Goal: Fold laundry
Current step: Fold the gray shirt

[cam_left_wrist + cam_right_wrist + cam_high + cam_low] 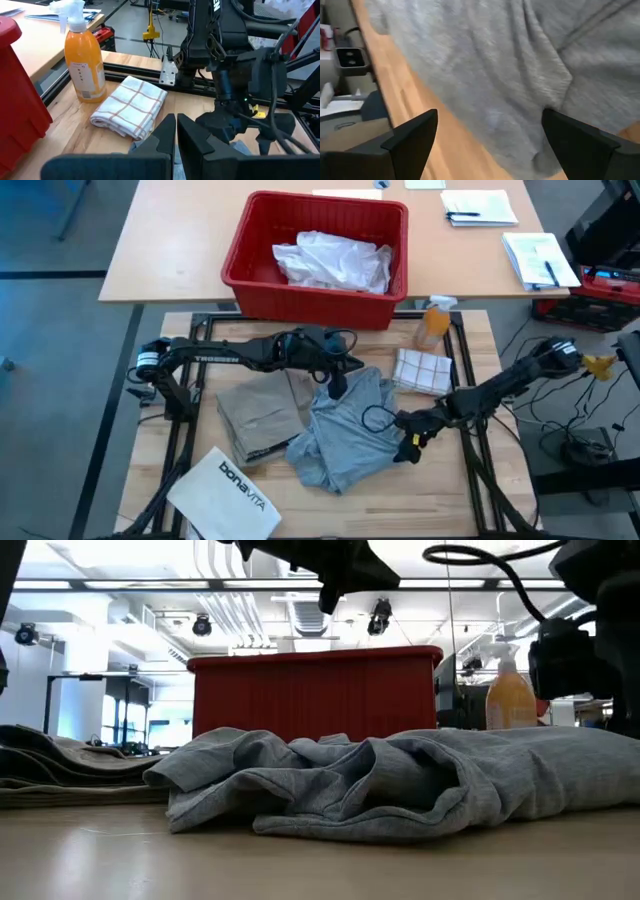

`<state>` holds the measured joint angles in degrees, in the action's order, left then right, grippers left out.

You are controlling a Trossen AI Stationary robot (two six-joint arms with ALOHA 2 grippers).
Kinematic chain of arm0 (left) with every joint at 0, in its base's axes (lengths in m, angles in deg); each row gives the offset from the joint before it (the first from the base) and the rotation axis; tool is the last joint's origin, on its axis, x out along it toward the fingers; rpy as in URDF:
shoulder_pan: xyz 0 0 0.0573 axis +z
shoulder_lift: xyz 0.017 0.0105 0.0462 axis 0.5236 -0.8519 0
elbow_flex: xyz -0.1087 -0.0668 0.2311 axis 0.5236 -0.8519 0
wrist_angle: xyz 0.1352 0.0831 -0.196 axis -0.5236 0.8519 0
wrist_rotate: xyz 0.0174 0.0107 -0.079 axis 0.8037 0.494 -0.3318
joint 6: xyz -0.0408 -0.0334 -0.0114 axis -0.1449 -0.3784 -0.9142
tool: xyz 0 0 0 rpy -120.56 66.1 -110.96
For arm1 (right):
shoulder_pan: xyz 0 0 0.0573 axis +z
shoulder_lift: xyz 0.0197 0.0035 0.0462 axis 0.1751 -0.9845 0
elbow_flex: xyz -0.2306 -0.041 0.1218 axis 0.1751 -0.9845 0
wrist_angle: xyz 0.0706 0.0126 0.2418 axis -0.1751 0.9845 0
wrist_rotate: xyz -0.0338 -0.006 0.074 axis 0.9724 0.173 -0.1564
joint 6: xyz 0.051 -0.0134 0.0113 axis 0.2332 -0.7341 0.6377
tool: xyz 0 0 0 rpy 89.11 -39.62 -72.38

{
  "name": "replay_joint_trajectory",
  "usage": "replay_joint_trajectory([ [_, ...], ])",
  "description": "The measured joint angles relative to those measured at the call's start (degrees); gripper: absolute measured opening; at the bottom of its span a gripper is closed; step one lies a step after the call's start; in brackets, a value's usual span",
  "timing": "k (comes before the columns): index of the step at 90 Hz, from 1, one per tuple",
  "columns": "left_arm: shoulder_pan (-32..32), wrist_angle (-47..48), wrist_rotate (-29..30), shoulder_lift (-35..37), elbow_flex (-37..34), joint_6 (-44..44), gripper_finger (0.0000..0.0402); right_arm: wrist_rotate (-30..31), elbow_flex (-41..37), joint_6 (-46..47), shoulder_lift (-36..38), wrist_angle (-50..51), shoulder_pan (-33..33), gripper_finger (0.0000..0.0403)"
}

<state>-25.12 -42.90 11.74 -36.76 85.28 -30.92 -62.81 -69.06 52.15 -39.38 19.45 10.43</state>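
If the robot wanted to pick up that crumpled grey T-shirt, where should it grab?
Probably the grey T-shirt is best taken by its edge on the right gripper's side, coming from above. There the cloth lies rumpled and raised on the table; the middle is bunched in thick folds.

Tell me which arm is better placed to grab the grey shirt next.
Probably the right. The right gripper is open, low at the grey T-shirt's edge, the cloth between its fingers. The left gripper is shut and held above the shirt's far edge.
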Motion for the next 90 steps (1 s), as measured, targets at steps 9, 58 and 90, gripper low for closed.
replay_joint_trajectory([
  [9, 0.0, 0.0, 0.0, 0.0, 0.0, 0.0, 0.0000, 0.7, 0.0, 1.0, 1.5, -0.1, 0.3, 0.0344],
  [58, 0.0, 0.0, 0.0, 0.0, 0.0, 0.0, 0.0000, 7.9, 0.0, 1.4, 0.5, 0.5, 0.6, 0.0344],
  [90, 0.0, 0.0, 0.0, 0.0, 0.0, 0.0, 0.0000, 5.4, 0.1, 0.4, 0.3, -2.9, 0.6, 0.0344],
])
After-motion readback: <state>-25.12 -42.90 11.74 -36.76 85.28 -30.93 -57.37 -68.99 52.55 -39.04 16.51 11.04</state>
